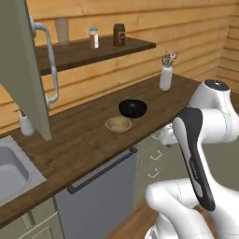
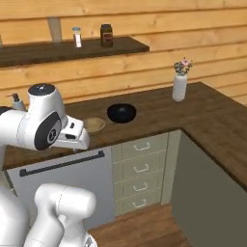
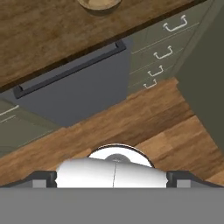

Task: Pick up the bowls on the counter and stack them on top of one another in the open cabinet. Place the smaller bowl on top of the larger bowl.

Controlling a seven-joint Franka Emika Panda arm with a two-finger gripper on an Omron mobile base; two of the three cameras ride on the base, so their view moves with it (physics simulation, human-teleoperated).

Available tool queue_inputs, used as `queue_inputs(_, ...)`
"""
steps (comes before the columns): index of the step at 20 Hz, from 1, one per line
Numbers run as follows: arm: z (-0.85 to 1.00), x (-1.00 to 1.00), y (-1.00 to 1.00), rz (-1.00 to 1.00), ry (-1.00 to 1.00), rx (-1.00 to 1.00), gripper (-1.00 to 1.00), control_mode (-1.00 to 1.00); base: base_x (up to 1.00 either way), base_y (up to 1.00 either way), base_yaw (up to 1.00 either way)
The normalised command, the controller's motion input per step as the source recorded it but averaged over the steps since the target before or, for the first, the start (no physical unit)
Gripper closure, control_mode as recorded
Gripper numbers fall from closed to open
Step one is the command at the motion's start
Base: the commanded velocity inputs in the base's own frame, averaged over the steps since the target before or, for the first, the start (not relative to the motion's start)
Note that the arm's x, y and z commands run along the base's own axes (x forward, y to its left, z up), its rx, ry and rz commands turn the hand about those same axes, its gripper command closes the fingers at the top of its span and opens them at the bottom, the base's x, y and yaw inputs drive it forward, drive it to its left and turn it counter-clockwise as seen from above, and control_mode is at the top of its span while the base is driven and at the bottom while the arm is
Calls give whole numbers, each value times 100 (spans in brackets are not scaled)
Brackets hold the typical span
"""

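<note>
Off counter (image 1: 84, 135), gripper (image 2: 77, 140) wide open, holding nothing

Long dark-brown plank counter (image 1: 84, 140), running under the timber wall and turning a corner at the right; inset grey steel sink (image 1: 14, 170) at its left end; small tan bowl (image 1: 118, 123) upright near the front edge; wider black bowl (image 1: 132, 108) just behind and to the right of it, very close, contact not discernible; white vase with flowers (image 1: 165, 77) farther right near the wall; white dispenser bottle (image 1: 26, 125) beside the sink.
</note>
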Motion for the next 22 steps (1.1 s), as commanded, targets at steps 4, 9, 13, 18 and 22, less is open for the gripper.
queue_inputs(4, 0, 0, 0, 0, 0, 0, -100, 100, 37, -30, 45)
queue_inputs(9, 0, 0, 0, 0, 0, 0, -100, 100, 34, -31, 45)
queue_inputs(13, 0, 0, 0, 0, 0, 0, -100, 100, 33, -38, 39)
queue_inputs(18, 0, 0, 0, 0, 0, 0, -100, 100, 38, -30, 37)
queue_inputs(22, 0, 0, 0, 0, 0, 0, -100, 100, 27, -24, 32)
